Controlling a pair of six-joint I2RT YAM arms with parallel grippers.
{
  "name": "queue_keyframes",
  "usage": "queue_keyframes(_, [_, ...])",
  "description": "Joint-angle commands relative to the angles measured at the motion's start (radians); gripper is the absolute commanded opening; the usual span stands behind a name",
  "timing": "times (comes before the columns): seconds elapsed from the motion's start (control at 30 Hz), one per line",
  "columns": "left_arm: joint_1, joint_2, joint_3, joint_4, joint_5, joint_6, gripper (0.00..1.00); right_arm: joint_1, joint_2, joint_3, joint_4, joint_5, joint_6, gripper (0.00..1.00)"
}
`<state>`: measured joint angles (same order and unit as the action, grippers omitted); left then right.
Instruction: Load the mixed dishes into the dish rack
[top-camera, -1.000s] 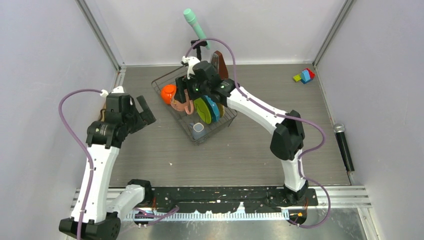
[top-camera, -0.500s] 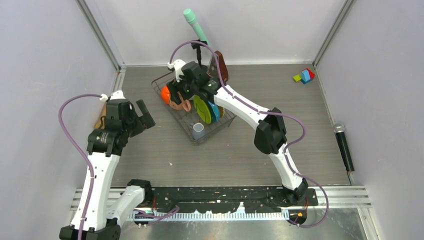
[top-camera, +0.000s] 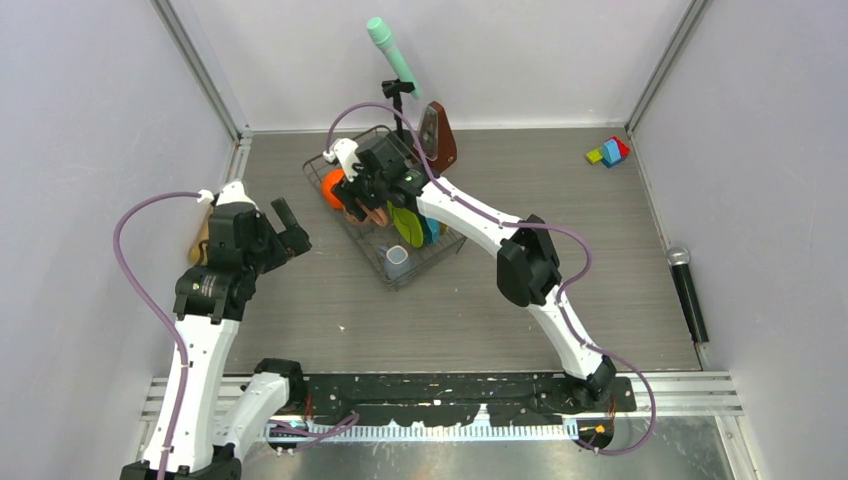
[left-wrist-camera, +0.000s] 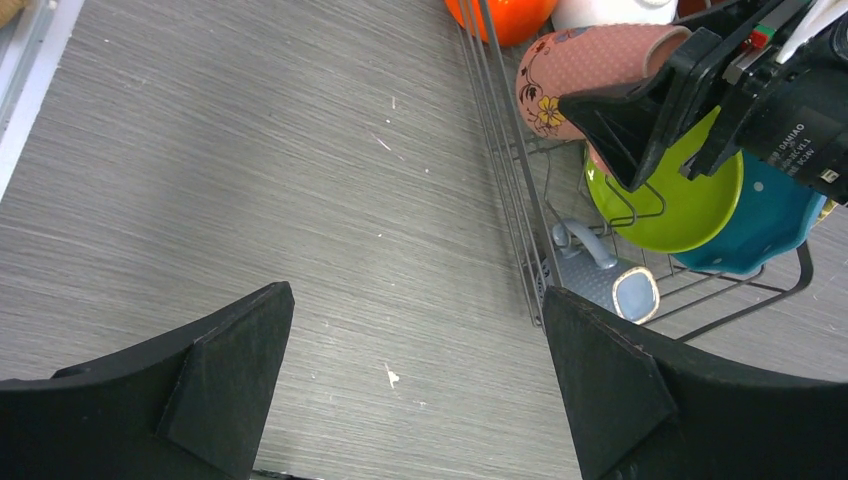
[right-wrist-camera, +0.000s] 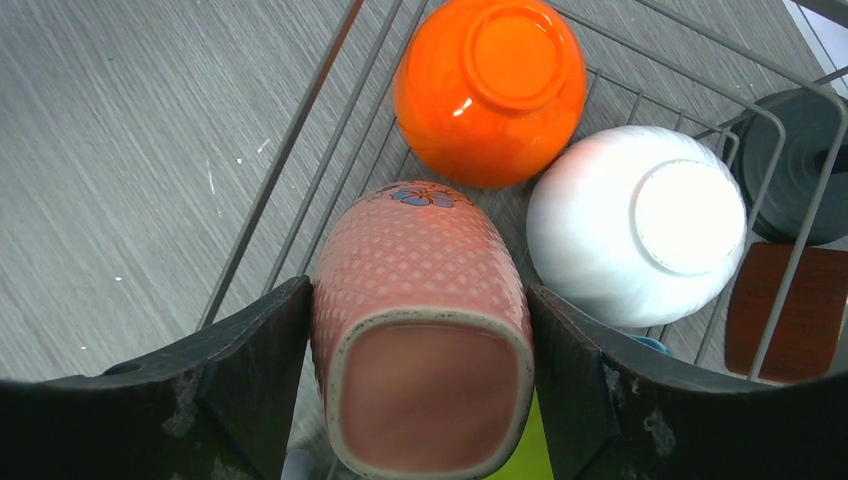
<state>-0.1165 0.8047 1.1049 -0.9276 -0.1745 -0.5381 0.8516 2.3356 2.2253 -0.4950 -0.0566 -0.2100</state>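
Right hand (right-wrist-camera: 420, 335) clamps the pink mug (right-wrist-camera: 420, 285) by its flanks, one finger on each side, the mug's long axis running straight out from the wrist. Close beyond its far end, inside the dish rack (left-wrist-camera: 505, 160), the orange bowl (right-wrist-camera: 490, 90) sits ahead and the white bowl (right-wrist-camera: 635, 225) ahead-right, both upside down. The set-down likely has to land short of them. Left hand (left-wrist-camera: 415, 310), spread wide and empty, hangs over the counter (left-wrist-camera: 250, 150) outside the rack wall, farther off.

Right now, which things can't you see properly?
Top view: white bowl hidden under the right arm.
Top view: pink mug mostly covered by the right gripper.
Top view: rolling pin mostly behind the left arm.
Left wrist view: blue plate partly behind the lime green plate.
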Motion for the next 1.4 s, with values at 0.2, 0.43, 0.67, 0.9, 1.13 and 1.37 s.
queue_keyframes(0.2, [0.002,-0.001,-0.029,0.074,0.028,0.014,1.0,0.013,0.022,0.012,0.138,0.012,-0.074,0.0])
queue_keyframes(0.43, [0.002,0.001,-0.037,0.074,0.042,0.011,1.0,0.016,0.063,0.011,0.133,0.029,-0.074,0.0])
queue_keyframes(0.67, [0.003,0.006,-0.041,0.066,0.016,-0.004,1.0,0.018,0.066,0.032,0.116,0.054,-0.059,0.42])
queue_keyframes(0.9, [0.004,0.015,-0.034,0.061,0.016,-0.013,1.0,0.018,0.02,0.057,0.105,0.083,-0.03,0.7])
queue_keyframes(1.13, [0.004,0.014,-0.045,0.068,0.01,-0.008,1.0,0.018,-0.041,0.07,0.107,0.075,0.002,0.95])
queue_keyframes(1.37, [0.003,0.013,-0.038,0.055,-0.014,-0.01,1.0,0.018,-0.075,0.094,0.078,0.072,0.027,1.0])
